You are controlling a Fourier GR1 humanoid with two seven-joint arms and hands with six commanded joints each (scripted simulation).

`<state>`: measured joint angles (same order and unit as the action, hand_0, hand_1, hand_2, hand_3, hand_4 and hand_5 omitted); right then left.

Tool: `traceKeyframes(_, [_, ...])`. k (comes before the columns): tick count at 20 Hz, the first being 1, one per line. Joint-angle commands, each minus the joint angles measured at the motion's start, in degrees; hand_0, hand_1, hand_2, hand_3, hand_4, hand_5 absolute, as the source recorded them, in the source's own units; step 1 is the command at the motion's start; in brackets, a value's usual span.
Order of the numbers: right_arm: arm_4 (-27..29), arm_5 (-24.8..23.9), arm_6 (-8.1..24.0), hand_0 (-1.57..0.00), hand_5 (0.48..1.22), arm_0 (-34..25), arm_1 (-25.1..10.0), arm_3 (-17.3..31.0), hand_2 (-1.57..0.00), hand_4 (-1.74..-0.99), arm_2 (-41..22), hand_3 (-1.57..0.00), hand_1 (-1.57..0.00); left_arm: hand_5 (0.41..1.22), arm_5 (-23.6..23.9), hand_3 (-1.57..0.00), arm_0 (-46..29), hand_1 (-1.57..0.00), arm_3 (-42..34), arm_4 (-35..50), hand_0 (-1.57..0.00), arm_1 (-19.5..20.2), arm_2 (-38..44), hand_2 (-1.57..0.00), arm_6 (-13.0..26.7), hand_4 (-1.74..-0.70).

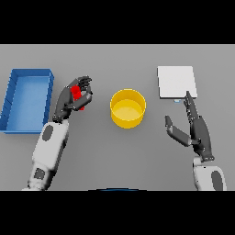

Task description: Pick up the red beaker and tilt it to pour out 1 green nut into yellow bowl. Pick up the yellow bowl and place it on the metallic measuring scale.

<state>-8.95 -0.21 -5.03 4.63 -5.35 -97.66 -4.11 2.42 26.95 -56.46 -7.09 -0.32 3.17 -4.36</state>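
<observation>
— Where's the red beaker [76,94]?
— Clasped in the left hand [75,97], just left of the yellow bowl [128,108] (still apart).
— The right hand [193,128]?
— Fingers spread, right of the bowl, farther from the beaker.

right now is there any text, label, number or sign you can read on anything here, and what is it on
None: no readable text, label, number or sign shows on anything.
red beaker, held in the left hand: no marking visible.
yellow bowl: plain.
metallic measuring scale: blank top; a small spot at its front edge is too small to read.
blue bin: plain.
</observation>
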Motion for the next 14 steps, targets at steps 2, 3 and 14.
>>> traceKeyframes(2, [-0.35,-0.05,-0.19,0.0,0.683,0.36,0.48,0.4,0.0,-1.283,-0.45,0.0,0.0,1.003,2.92,-0.88,0.42,-0.87,1.28,-2.14,-0.86,-0.09,-0.35,-0.89,-0.29,-1.44])
traceKeyframes(3, [-0.24,-0.03,-0.04,0.0,0.684,0.21,0.35,0.95,0.0,-1.287,-0.17,0.0,0.0,1.047,3.74,-1.02,0.88,-1.01,1.97,-2.94,-1.0,-0.04,-0.46,-1.02,-0.72,-1.44])
traceKeyframes(14, [-1.66,-0.31,-1.04,0.0,0.667,-0.95,0.5,2.2,0.0,-1.254,-0.86,0.0,0.0,1.1,6.24,-1.52,2.09,-1.52,-0.69,-1.71,-1.52,-0.26,-1.08,-1.52,-4.73,-1.69])
